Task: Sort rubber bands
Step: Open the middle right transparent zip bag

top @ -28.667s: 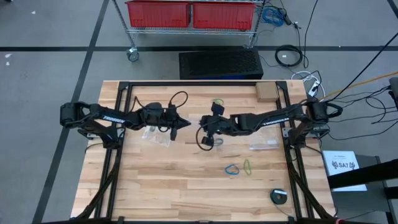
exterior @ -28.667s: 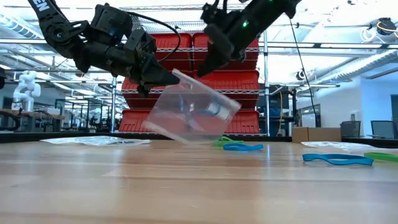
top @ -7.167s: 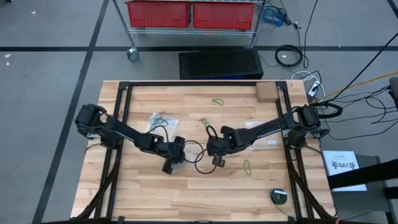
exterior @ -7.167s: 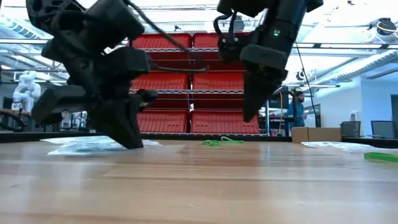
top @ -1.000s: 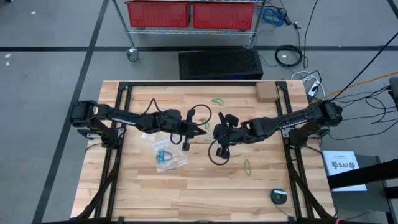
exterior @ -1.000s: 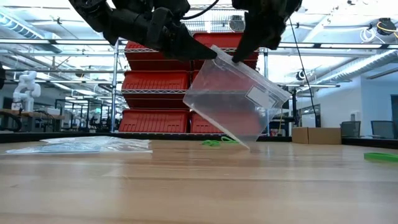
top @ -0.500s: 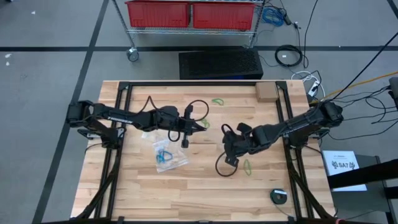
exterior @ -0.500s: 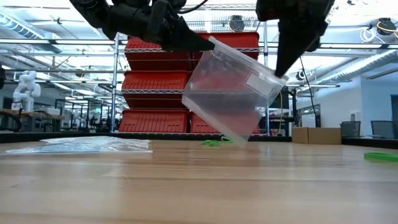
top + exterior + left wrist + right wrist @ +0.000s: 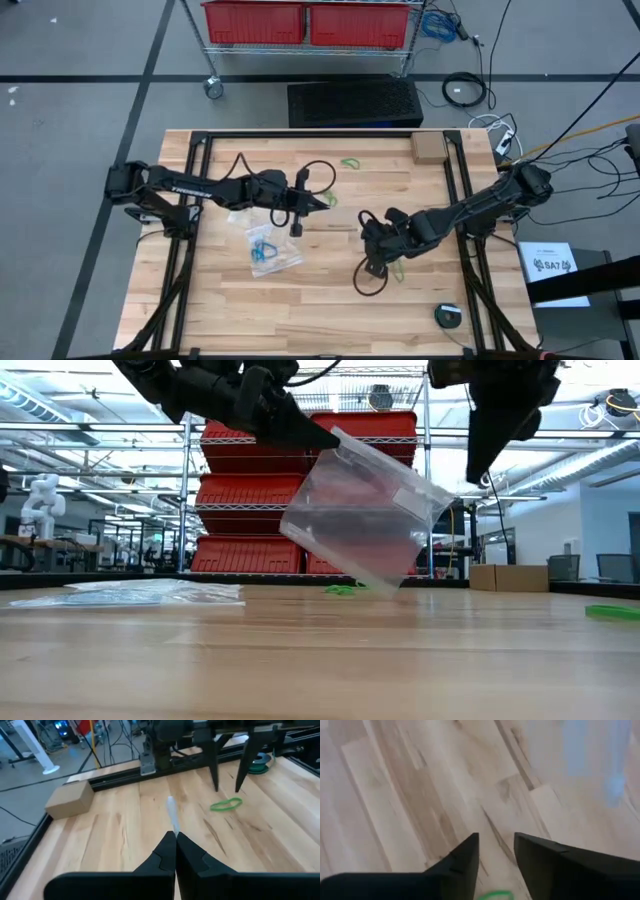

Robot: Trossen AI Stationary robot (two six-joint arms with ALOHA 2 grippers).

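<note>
Blue rubber bands already lie bagged near the wooden worktop's left edge. The left gripper pinches a clear empty plastic bag aloft; the right gripper, fingers spread, hovers over a loose green rubber band. More green bands wait near the far edge.

You can see what sits inside the flat bag at seven o'clock on the table in the high view: blue rubber bands, too small to count. In the right wrist view a green rubber band is cut off by the picture's lower edge, between the fingers. In the low view the same green band runs off at three o'clock.
</note>
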